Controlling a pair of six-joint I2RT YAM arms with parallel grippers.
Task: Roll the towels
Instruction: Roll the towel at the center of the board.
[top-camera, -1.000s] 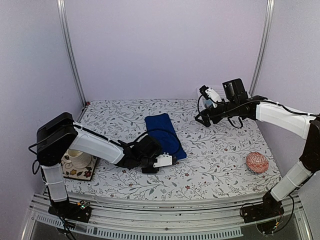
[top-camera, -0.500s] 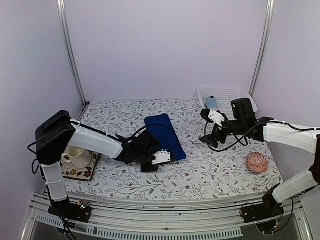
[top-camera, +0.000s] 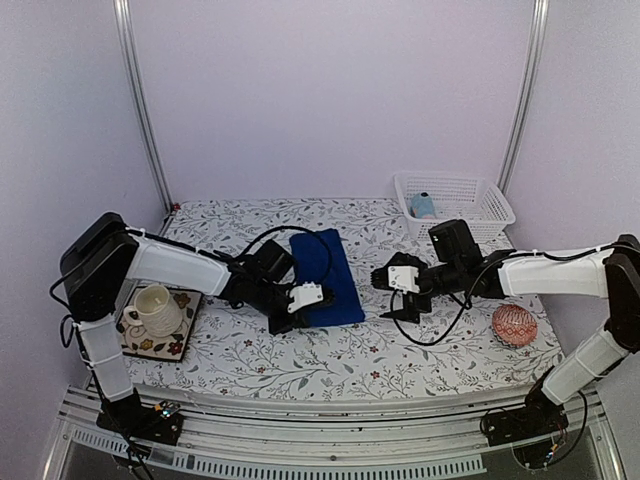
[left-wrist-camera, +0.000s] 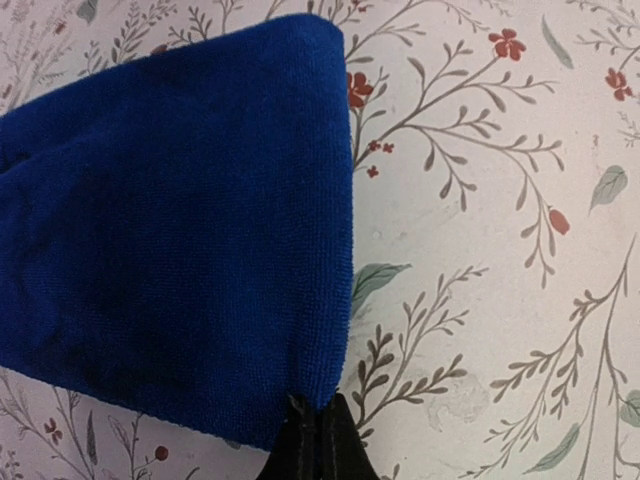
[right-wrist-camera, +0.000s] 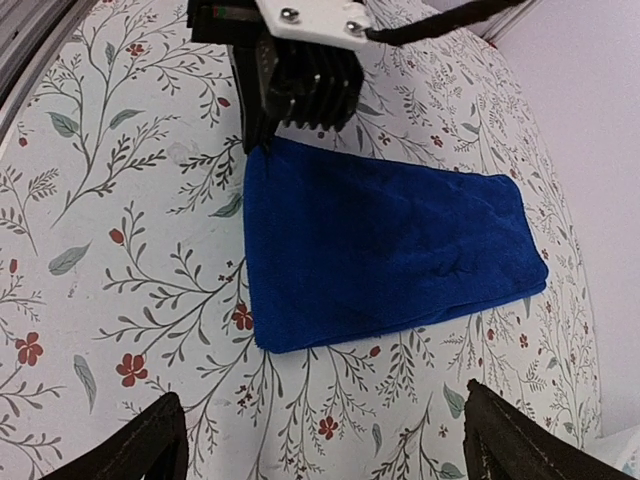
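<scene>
One table (top-camera: 250, 355) with a flower-patterned top fills the lower half of the overhead view.

Two arms are counted. The left arm (top-camera: 175, 270) is stretched low from the lower left toward the centre, with its wrist bent down to the tabletop. The right arm (top-camera: 555, 272) is reached in from the lower right, held nearly level and pointed left.

Two towels are counted. The larger, the royal-blue towel (top-camera: 330, 270), is spread flat at the centre of the frame with its long side running up and down.

One white basket (top-camera: 480, 198) is set at the upper right. One pink-red ball (top-camera: 514, 325) is seen at the right edge. One cup (top-camera: 153, 305) is placed on a coaster (top-camera: 185, 318) at the left.

The left gripper (top-camera: 298, 316) is clamped on the lower left corner of the royal-blue towel. In the left wrist view its fingers (left-wrist-camera: 300, 455) are seen pressed together on that corner. The right gripper (top-camera: 392, 295) is spread wide with nothing held, just right of that towel and apart from it.

The light-blue towel (top-camera: 423, 206) is seen inside the basket, too small for its shape to be told.
</scene>
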